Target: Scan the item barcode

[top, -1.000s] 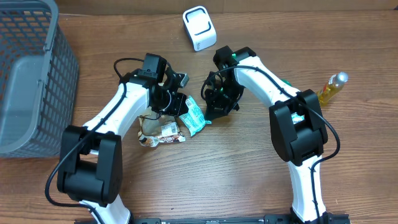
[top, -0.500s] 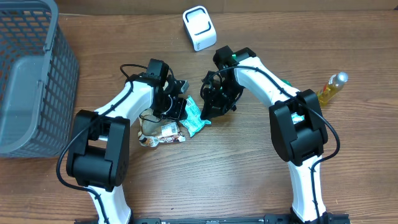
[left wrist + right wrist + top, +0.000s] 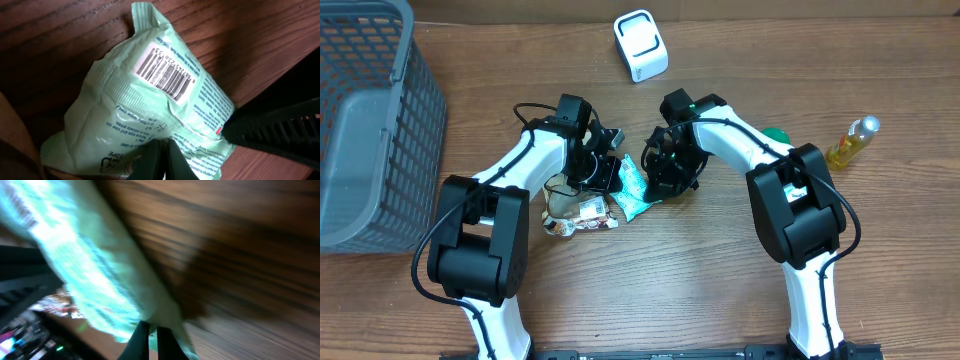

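The item is a pale green packet [image 3: 633, 187] lying on the wooden table between my two grippers. In the left wrist view the packet [image 3: 125, 115] faces up, with its black-and-white barcode [image 3: 165, 72] on a white patch. My left gripper [image 3: 162, 150] is shut on the packet's near edge; in the overhead view my left gripper [image 3: 613, 175] is at the packet's left side. My right gripper [image 3: 657, 182] is at the packet's right side. In the blurred right wrist view my right gripper [image 3: 150, 330] is shut on the edge of the packet [image 3: 90, 270].
A white scanner [image 3: 640, 45] stands at the back centre. A grey mesh basket [image 3: 360, 120] fills the left side. A brown snack wrapper [image 3: 578, 210] lies just left of the packet. A yellow bottle [image 3: 852, 140] lies at the right, and a green object [image 3: 777, 134] shows behind the right arm.
The left arm lowered onto the packet, then held still. The right gripper shifted slightly left and down onto the packet's right edge. Both grippers closed.
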